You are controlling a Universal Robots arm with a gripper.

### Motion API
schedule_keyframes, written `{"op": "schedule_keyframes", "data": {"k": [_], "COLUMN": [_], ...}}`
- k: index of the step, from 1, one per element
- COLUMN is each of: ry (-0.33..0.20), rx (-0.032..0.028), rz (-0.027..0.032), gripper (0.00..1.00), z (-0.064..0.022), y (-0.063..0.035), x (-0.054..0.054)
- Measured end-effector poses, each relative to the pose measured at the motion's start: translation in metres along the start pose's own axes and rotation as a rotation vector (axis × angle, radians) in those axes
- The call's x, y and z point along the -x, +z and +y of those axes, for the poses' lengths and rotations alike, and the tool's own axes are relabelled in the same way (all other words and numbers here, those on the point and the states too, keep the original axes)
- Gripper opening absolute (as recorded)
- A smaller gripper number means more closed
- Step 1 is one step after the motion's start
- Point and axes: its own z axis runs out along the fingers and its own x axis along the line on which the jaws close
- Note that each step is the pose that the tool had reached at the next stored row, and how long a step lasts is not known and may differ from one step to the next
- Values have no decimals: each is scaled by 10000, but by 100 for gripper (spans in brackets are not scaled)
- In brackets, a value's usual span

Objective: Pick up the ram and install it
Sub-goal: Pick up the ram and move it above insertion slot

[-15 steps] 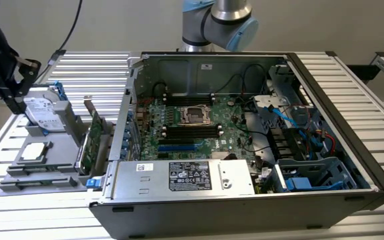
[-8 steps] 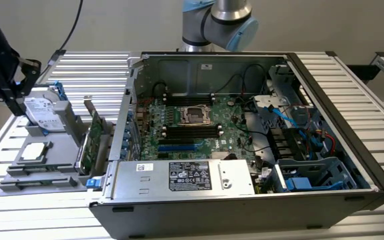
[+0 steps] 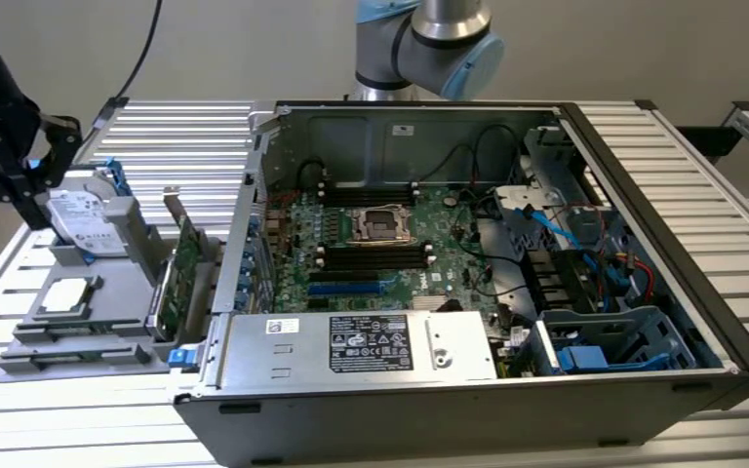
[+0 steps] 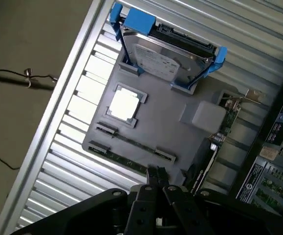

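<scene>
Exterior view: slatted metal table [image 3: 89,429] holds a grey tray [image 3: 121,317], with an open computer case [image 3: 388,429] beside the tray. Wrist view: brown floor [image 4: 29,34] past the table. Ram [image 4: 121,159] lies flat in the tray's edge slot, near the gripper [image 4: 156,172] but not touching it. Gripper clenched, empty.

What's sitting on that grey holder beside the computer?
It carries a hard drive in blue brackets, a square processor chip, the ram lying in a slot, and an expansion card on edge. The gripper covers part of the holder's edge.
</scene>
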Motion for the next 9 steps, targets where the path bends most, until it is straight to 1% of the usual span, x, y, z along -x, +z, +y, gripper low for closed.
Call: {"op": "schedule_keyframes", "data": {"k": [9], "ry": [-1632], "rx": [-75], "rz": [64], "gripper": [11], "z": [-1], "y": [29], "x": [1]}}
